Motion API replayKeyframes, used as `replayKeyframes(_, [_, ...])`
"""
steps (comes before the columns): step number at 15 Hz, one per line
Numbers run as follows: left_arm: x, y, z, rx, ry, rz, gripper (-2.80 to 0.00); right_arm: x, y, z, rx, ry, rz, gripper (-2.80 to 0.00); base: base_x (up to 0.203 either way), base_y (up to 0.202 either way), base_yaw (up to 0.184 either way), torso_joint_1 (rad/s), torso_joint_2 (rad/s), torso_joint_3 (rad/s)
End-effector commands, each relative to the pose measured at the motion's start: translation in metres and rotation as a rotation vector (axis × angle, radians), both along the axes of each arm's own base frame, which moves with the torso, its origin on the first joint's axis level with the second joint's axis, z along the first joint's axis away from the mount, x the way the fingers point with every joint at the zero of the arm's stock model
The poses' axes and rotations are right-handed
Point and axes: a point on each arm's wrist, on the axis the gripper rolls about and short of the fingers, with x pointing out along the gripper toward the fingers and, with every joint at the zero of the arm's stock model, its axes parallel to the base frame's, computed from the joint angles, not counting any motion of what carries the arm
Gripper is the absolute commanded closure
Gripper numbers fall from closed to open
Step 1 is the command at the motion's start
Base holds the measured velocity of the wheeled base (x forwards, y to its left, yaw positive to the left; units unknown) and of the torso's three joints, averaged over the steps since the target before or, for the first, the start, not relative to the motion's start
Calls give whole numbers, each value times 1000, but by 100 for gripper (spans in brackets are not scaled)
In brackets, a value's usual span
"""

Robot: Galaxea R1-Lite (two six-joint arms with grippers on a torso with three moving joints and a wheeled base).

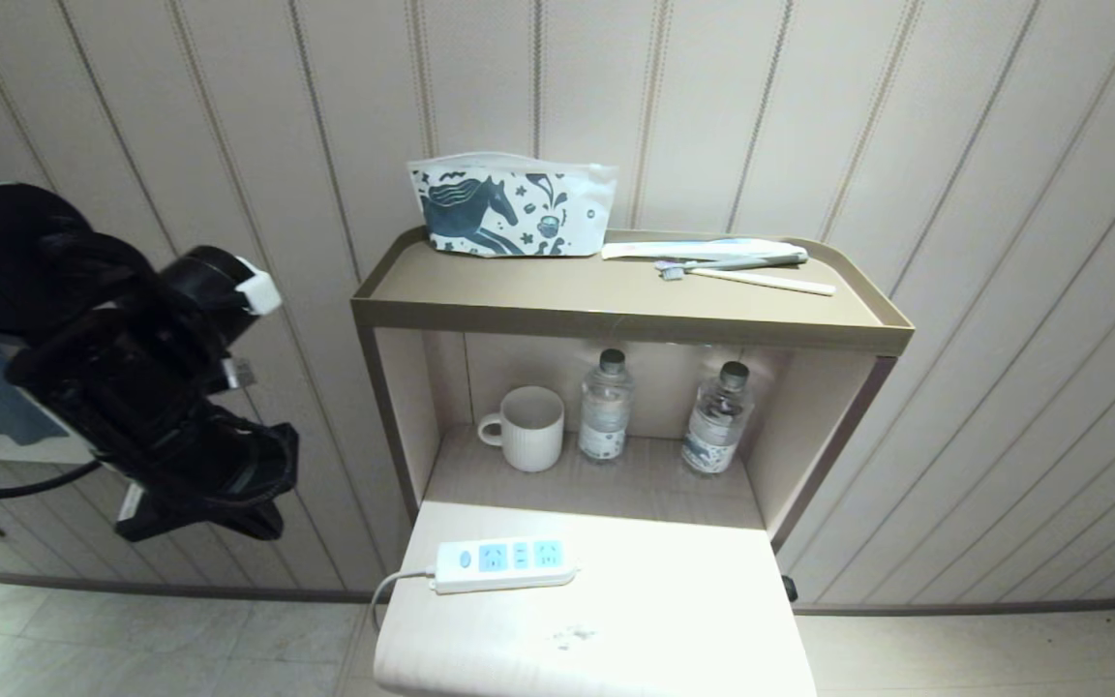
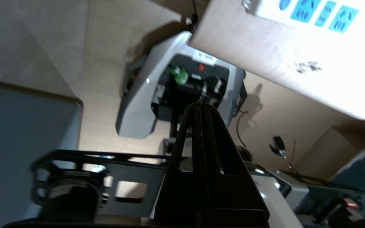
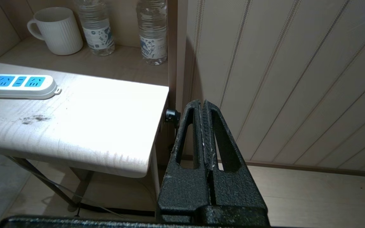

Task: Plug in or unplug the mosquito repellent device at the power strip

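Note:
The power strip [image 1: 504, 564] lies on the white tabletop near its left edge, white with light blue socket faces, a blue round button and a white cable off its left end. Nothing is plugged into it; it also shows in the left wrist view [image 2: 315, 12] and the right wrist view [image 3: 16, 85]. The mosquito repellent device is out of view. My left gripper [image 1: 199, 503] hangs in the air left of the table, well clear of the strip, shut and empty [image 2: 201, 103]. My right gripper [image 3: 202, 103] is shut and empty, above table height beside the table's right edge.
Behind the table stands a brown shelf unit [image 1: 616, 319]. Its lower niche holds a white ribbed mug [image 1: 528, 428] and two clear water bottles [image 1: 606, 407]. On top lie a horse-print pouch [image 1: 509, 208] and toothbrushes [image 1: 741, 266]. Panelled wall surrounds it.

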Motion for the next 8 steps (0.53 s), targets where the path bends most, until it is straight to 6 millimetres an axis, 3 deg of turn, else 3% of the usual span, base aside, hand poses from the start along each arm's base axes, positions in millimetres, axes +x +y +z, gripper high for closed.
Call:
replayKeyframes(1, [-29,28,27,14,-116,-1,0,0,0,0,0,1,0,0,0,0,0,0,0,0])
replayKeyframes(2, [-40,43,34,51,-178,-33,0,0,0,0,0,0,1,0,0,0,0,0,0,0])
replayKeyframes(4, [-57,65,27,135,-280,-107,0,0,0,0,0,0,0,0,0,0,0,0,0,0])
replayKeyframes(8, [-101,81,-37,284,-461,-181,0,0,0,0,0,0,0,0,0,0,0,0,0,0])
